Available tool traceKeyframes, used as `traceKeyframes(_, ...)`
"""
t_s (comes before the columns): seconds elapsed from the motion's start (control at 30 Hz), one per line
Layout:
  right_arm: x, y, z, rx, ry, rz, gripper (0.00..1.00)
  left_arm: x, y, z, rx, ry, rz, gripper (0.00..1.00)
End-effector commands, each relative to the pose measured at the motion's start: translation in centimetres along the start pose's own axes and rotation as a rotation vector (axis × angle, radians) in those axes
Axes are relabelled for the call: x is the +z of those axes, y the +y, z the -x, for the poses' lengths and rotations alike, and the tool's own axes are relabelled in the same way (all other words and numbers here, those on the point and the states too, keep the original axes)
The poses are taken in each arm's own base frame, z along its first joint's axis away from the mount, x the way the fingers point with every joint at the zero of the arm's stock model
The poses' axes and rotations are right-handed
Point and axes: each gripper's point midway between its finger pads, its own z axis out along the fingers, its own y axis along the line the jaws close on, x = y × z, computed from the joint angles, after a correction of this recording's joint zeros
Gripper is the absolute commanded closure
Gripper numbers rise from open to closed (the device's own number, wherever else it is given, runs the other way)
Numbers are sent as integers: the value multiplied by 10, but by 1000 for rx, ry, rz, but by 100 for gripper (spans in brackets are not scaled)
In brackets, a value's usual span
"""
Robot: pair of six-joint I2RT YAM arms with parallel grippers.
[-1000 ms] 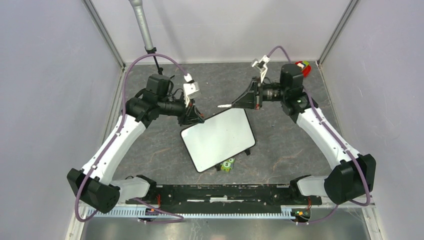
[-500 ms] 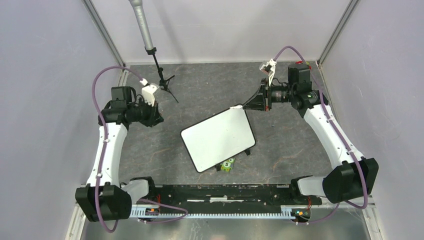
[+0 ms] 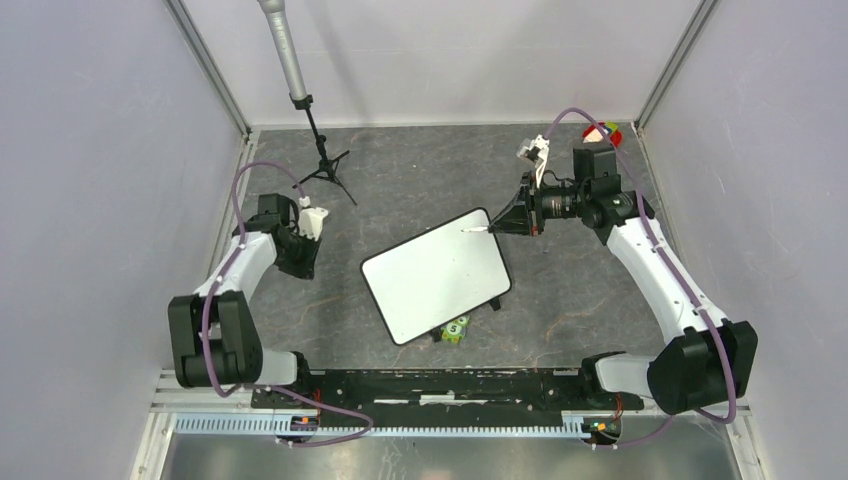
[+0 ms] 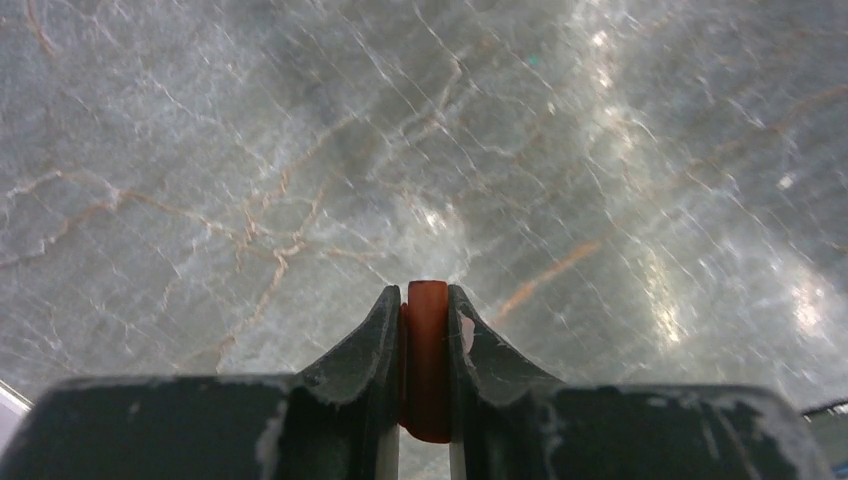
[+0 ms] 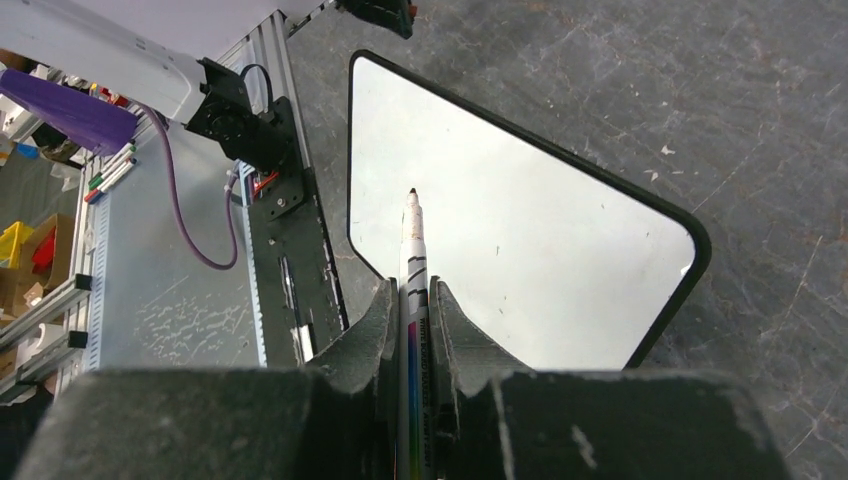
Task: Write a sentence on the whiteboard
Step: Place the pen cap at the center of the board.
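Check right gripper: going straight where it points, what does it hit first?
The marker held in the right gripper leads, so its tip would probably meet the blank whiteboard first. How far the tip stands off the surface is unclear.

— What sort of place is this?

— A robotics lab, by the look of it a test cell. A white left arm (image 3: 235, 265) and right arm (image 3: 650, 265) are bolted to a black rail (image 3: 450, 385) at the near edge of a grey, stone-patterned surface (image 3: 420, 170).

— What else shows it?

— Pale panels (image 3: 100, 200) wall it in on three sides, held by aluminium posts (image 3: 207, 65). Purple cables (image 3: 562, 113) loop off the arms, and a grey pole (image 3: 285, 50) stands on a small tripod at the back. Beyond the rail, the right wrist view shows aluminium framing (image 5: 40, 305), loose marker pens (image 5: 110, 165) and a yellow bin (image 5: 15, 245).
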Motion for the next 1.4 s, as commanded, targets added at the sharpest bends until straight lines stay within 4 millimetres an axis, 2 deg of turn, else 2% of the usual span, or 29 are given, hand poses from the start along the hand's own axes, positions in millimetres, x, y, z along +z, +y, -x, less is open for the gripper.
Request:
traceKeyframes(0.0, -3, 4, -2, -48, -13, -13, 100, 20, 17, 23, 19, -54, 69, 78)
traceKeyframes(0.33, -4, 3, -13, -52, 12, -18, 100, 55, 13, 29, 12, -17, 55, 74)
traceKeyframes(0.63, -3, 1, -11, -48, 15, -24, 100, 62, 14, 25, 23, 24, 42, 64)
traceKeyframes(0.97, -1, 2, -8, -54, 18, -20, 100, 61, 11, 24, 36, 38, 17, 67)
traceKeyframes(1.0, -1, 3, -7, -59, 21, -19, 100, 59, 5, 27, 61, 40, 15, 67)
traceKeyframes(1.07, 0, 6, -5, -75, 31, -16, 100, 46, 5, 34, 55, 27, 30, 63)
traceKeyframes(1.1, -1, 7, -5, -83, 37, -17, 100, 35, 4, 40, 54, 1, 34, 59)
traceKeyframes(1.13, -1, 8, -4, -93, 42, -16, 100, 24, 4, 49, 56, -33, 42, 48)
traceKeyframes(1.2, 0, 10, -4, -112, 49, -14, 100, 0, 1, 64, 63, -98, 42, 34)
traceKeyframes(1.27, 1, 12, -4, -131, 55, -10, 100, -24, -4, 76, 68, -148, 36, 26)
traceKeyframes(1.37, 2, 15, -3, -166, 66, -6, 100, -56, -10, 87, 81, -206, 37, 21)
